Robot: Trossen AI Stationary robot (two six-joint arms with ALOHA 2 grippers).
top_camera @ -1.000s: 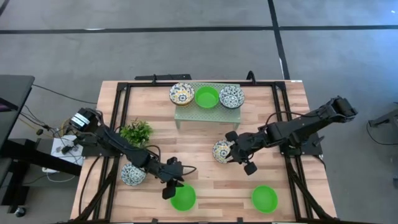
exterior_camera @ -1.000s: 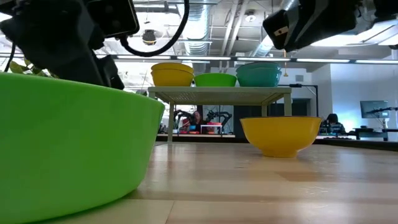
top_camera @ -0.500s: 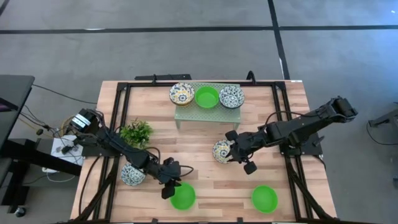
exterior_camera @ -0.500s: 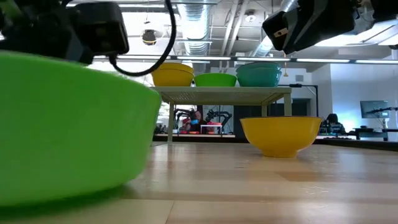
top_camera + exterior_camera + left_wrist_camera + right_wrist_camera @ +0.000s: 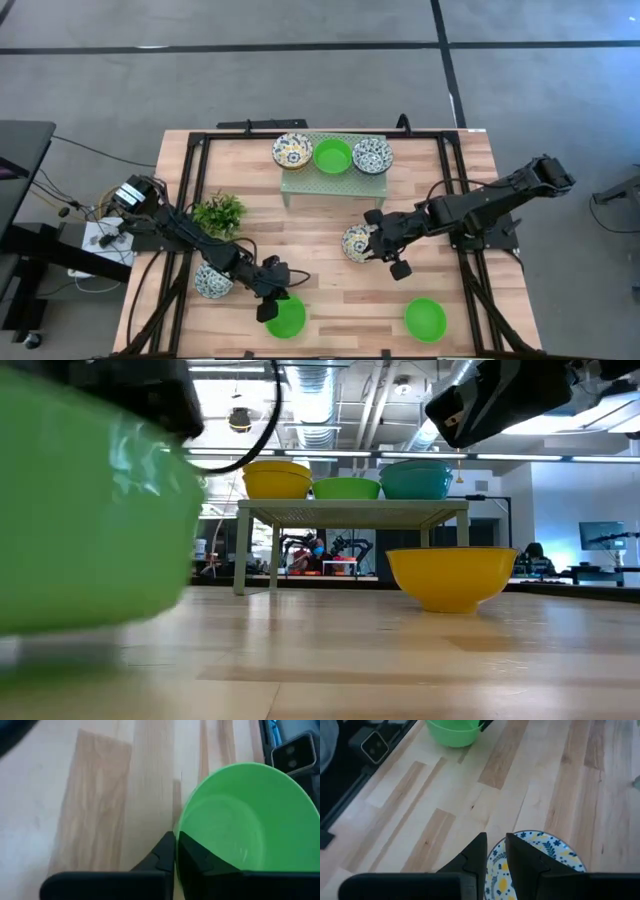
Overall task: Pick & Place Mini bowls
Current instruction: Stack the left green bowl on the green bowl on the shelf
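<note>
My left gripper (image 5: 272, 304) is shut on a plain green mini bowl (image 5: 289, 318) near the table's near edge. In the low view this bowl (image 5: 80, 510) hangs above the wood. My right gripper (image 5: 374, 243) hovers with a narrow gap between its fingers, over the right rim of a white mini bowl with yellow and blue flowers (image 5: 355, 243). That bowl (image 5: 450, 575), yellow outside, rests on its base mid-table, and no finger reaches it in the low view. My left gripper pinches the green bowl's rim (image 5: 176, 836), one finger inside the bowl and one outside. The fingers come slanting down from the table's left and far side. The bowl is lifted clear of the table, its opening up.
A pale green rack (image 5: 300, 183) at the far middle bears a yellow-flowered bowl (image 5: 292, 151), a green bowl (image 5: 333, 156) and a blue-flowered bowl (image 5: 372, 155). Another blue-flowered bowl (image 5: 211, 282) sits at the near left and a green bowl (image 5: 425, 319) at the near right. A small plant (image 5: 220, 212) stands left.
My left gripper has shut on the green bowl's rim, and the bowl has shifted a little toward the table's left edge.
</note>
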